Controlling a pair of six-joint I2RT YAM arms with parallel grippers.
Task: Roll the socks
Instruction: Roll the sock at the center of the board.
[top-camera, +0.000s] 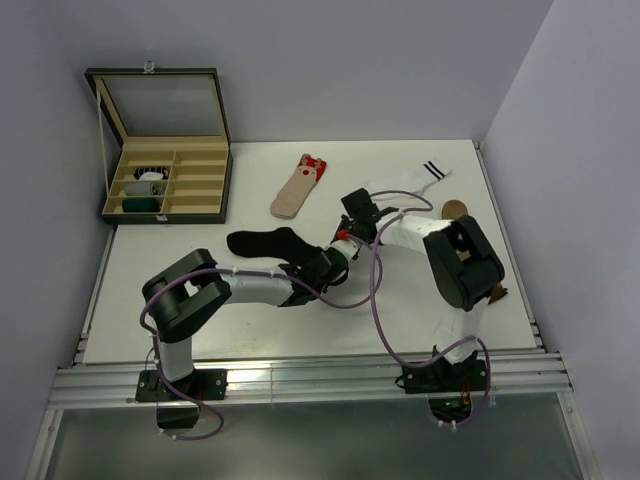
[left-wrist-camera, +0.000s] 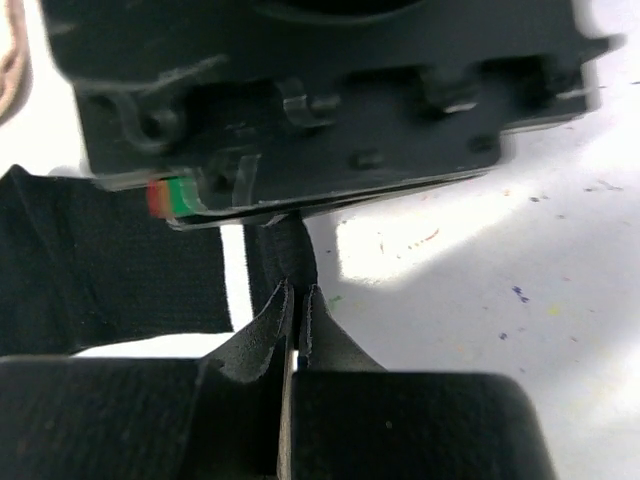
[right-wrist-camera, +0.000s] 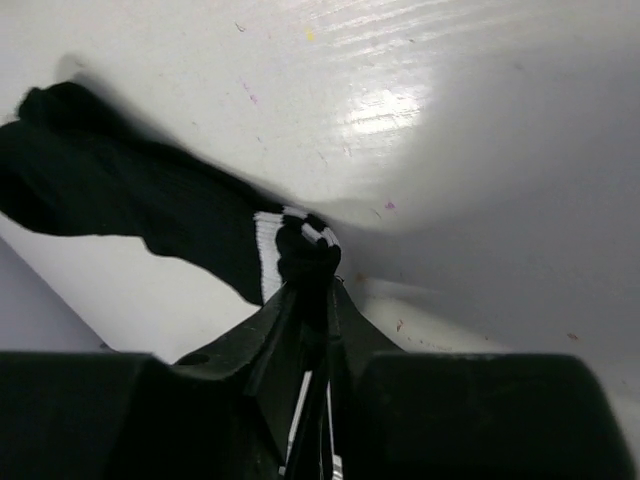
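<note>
The black sock (top-camera: 262, 242) with white cuff stripes lies at the table's middle, its toe to the left. My left gripper (top-camera: 336, 260) is shut on the cuff end; in the left wrist view its tips (left-wrist-camera: 298, 296) pinch a fold of black fabric (left-wrist-camera: 90, 270). My right gripper (top-camera: 350, 232) is opening at the same cuff just beyond; its tips (right-wrist-camera: 312, 285) are at the bunched striped cuff, with the black sock (right-wrist-camera: 110, 195) stretching away to the left. The two grippers almost touch. A beige sock (top-camera: 298, 187) with a red cuff lies behind.
A white sock (top-camera: 415, 182) with black stripes and a brown sock (top-camera: 456, 208) lie at the back right. An open wooden box (top-camera: 165, 185) with compartments stands at the back left, a few rolled items in its left compartments.
</note>
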